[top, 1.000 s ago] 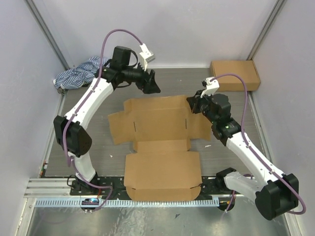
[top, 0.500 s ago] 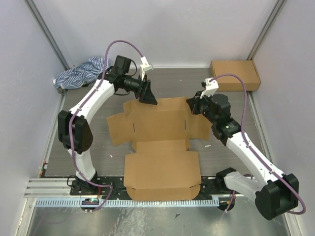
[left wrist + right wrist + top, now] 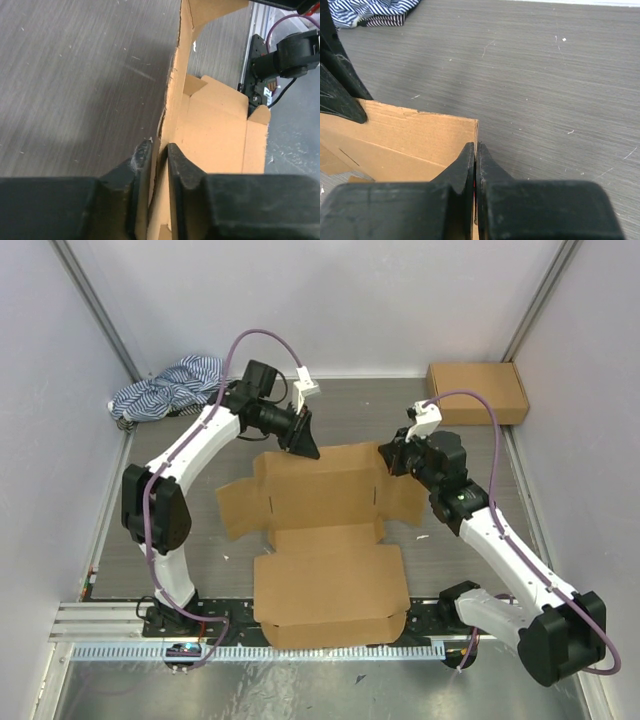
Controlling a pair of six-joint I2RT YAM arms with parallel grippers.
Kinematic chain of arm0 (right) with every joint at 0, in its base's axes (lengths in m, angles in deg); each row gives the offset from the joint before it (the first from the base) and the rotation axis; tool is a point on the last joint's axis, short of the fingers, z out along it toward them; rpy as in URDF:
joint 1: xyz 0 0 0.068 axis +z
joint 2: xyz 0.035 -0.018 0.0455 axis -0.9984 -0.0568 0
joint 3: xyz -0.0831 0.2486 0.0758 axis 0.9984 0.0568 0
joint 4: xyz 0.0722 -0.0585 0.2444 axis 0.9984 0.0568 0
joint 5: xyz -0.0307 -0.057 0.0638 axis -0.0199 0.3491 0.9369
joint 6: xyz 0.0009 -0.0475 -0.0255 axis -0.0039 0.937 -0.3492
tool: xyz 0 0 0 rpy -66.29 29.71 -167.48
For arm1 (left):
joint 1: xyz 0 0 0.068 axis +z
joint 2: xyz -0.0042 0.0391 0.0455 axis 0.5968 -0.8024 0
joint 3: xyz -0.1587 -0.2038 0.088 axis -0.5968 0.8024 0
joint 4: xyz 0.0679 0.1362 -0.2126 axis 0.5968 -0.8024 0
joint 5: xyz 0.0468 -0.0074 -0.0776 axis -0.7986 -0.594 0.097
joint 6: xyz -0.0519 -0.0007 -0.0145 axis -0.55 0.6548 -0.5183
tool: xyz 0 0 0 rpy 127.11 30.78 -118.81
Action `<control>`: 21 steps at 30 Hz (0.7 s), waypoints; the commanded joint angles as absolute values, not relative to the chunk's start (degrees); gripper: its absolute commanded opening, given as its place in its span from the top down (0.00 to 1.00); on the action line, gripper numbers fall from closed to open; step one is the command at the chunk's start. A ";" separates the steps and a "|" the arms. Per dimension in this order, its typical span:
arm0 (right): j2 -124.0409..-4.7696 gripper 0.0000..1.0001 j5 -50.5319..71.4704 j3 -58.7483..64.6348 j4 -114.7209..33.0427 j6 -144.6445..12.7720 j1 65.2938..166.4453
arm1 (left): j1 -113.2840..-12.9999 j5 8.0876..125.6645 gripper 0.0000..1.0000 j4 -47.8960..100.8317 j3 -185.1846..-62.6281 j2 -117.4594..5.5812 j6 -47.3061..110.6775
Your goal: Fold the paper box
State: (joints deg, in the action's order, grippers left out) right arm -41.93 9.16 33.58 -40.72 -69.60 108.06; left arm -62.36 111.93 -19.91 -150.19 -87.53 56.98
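Grey tabletop, centre: the paper box lies half-folded, its far wall now raised. Down has come the left gripper, jaws narrowing astride that wall, pinch unclear; the right gripper stays clenched on the wall's corner.

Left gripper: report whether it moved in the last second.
Yes. The left gripper moved away from the back wall, onto the far flap of the paper box.

The left arm is arching from its near-left base toward the far middle. The left gripper is pointing right and down, closing on the far edge of the paper box. The right arm is leaning in from the near right, and the right gripper is clamping that edge's right corner, jaws nearly together.
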 commanded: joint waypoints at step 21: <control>-49.20 0.59 -18.38 18.93 -25.31 -78.17 104.56 | -79.67 57.95 1.00 -10.39 -139.63 -69.84 65.29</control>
State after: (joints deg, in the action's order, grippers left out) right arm -46.22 -10.84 24.30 -25.03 -75.18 107.54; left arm -74.60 75.11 -19.97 -145.65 -77.13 59.60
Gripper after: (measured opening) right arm 0.408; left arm 0.012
